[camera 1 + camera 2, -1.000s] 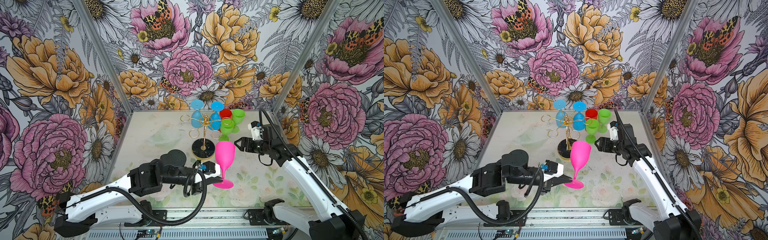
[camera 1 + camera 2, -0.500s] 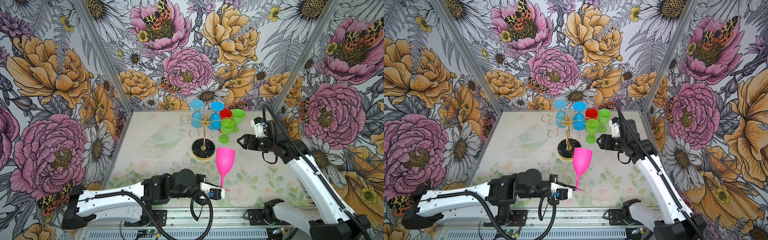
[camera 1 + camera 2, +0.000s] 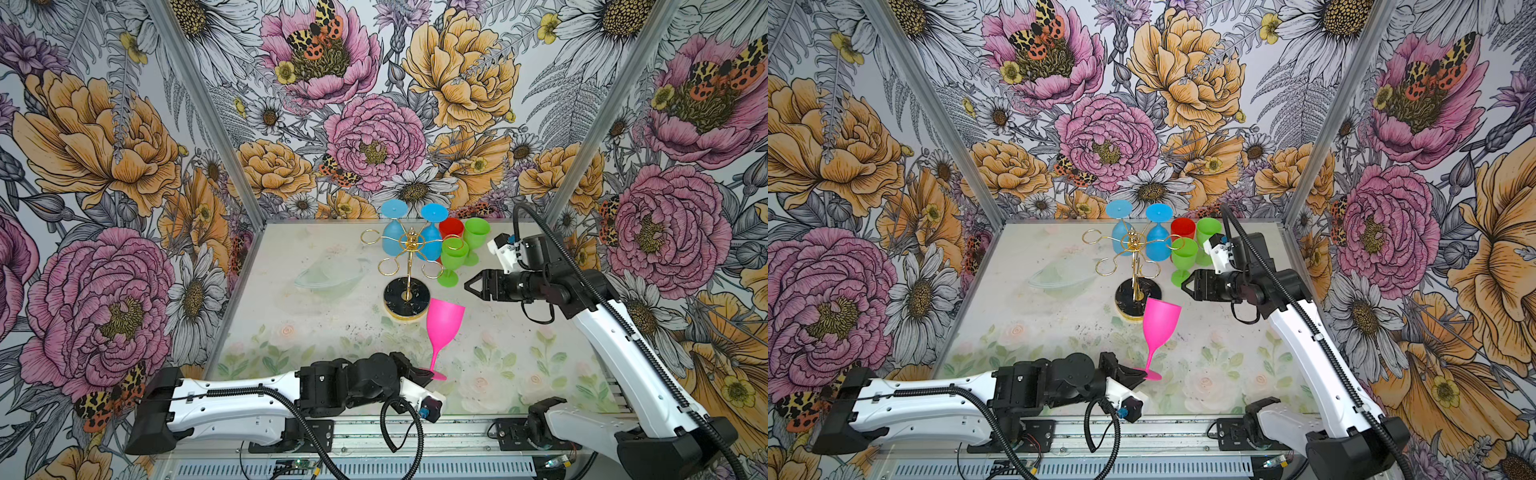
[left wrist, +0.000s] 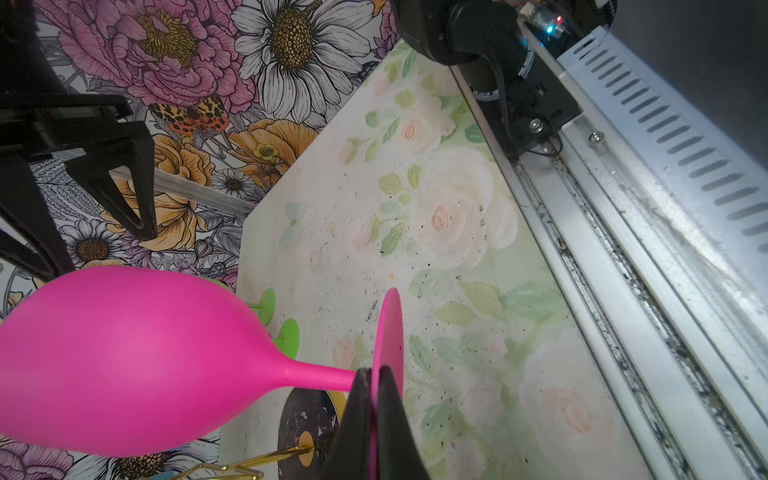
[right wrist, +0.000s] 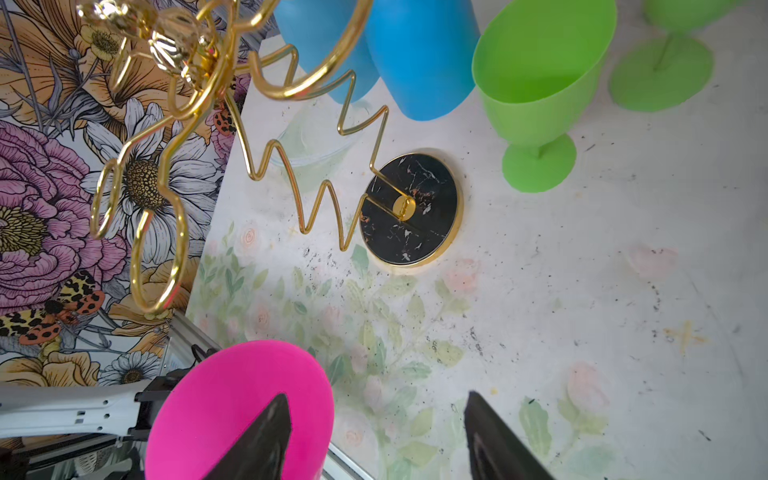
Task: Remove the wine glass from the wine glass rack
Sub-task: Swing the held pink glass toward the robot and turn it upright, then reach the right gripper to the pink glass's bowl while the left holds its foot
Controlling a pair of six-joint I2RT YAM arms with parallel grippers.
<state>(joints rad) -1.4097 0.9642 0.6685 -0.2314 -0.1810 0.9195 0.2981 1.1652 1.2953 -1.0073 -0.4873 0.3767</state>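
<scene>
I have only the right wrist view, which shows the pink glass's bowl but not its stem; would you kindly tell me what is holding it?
Observer: The left gripper is shut on the flat foot of the pink wine glass, whose bowl points up and leans slightly.
Operator: Thank you. Do any glasses hang on the wine glass rack?
Observer: Yes, two blue glasses hang bowl-down from its rear arms, and the four nearer loops are bare.
Operator: Is anything standing near the green glasses that I cannot see?
Observer: A red glass stands rim-up at the back, beside the farther green one.
</scene>
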